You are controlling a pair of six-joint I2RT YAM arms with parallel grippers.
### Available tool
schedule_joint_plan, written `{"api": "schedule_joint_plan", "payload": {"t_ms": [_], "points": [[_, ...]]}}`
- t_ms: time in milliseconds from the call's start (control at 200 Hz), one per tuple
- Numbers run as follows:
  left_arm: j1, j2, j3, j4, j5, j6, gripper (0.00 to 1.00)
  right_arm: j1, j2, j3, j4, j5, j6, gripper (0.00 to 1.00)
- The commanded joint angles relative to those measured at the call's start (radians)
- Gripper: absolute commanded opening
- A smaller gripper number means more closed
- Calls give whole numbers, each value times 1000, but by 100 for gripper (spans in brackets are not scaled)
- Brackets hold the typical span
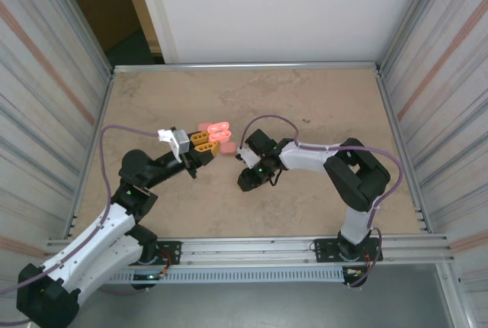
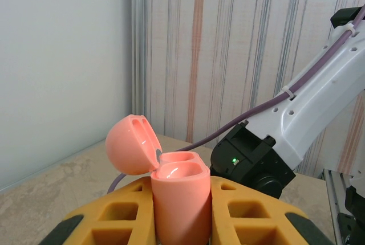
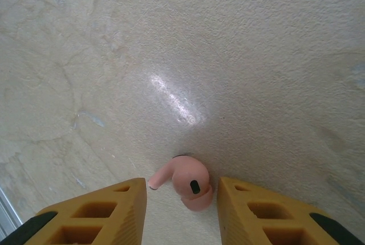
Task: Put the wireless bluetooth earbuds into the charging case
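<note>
Left pincer: clamped shut on charging case, case upright between the yellow fingers. Lid hinged open, tipped back to the left. Two wells facing up, one behind the other; can't read what's inside from this angle.

Right pincer: fingers apart, down at the desk, straddling one earbud. Earbud lying on the desk surface, bulb against or just beside the right-hand finger in the wrist view, stem pointing toward the other finger with a gap showing. Not gripped.

From above: both pincers near mid-desk, close together but apart.
</note>
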Motion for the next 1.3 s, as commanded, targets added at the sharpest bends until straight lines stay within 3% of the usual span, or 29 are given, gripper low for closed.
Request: {"api": "schedule_joint_plan", "payload": {"t_ms": [0, 606, 792, 962, 1298], "points": [[-4, -16, -4, 9, -1, 11, 0, 8, 30, 22, 1, 8, -14, 36], [-4, -23, -12, 3, -5, 7, 0, 44, 69, 63, -36, 85, -25, 31], [-4, -28, -12, -5, -10, 9, 0, 50, 72, 66, -34, 97, -25, 23], [-4, -30, -12, -8, -11, 11, 0, 49, 31, 52, -14, 123, -31, 17], [-4, -26, -21, -3, -17, 11, 0, 49, -105, -3, 28, 190, -53, 16]]}}
